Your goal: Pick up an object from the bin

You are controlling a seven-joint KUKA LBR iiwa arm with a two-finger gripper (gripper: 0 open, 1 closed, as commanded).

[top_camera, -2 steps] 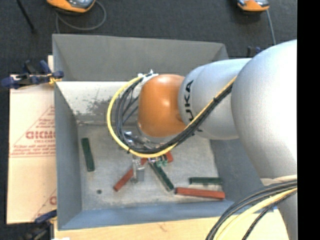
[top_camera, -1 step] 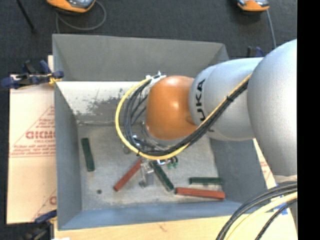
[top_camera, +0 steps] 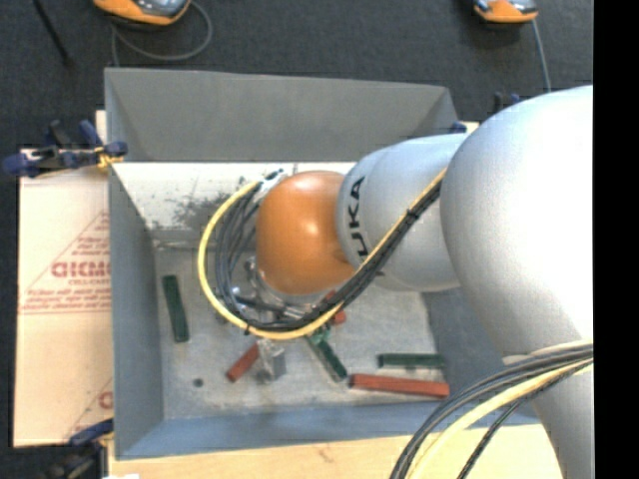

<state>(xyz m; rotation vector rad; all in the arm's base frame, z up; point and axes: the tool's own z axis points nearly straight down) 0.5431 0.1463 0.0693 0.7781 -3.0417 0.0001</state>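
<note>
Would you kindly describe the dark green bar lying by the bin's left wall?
The dark green bar is a slim, straight strip, plain in colour, possibly plastic. It lies flat on the bin floor close to the left wall, running nearly along it, on its own; only the floor touches it.

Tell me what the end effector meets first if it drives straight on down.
Probably the bin floor: the end effector points down just beside a short red stick, with a green stick on its other side. Depth is unclear, so it might clip the red stick.
</note>
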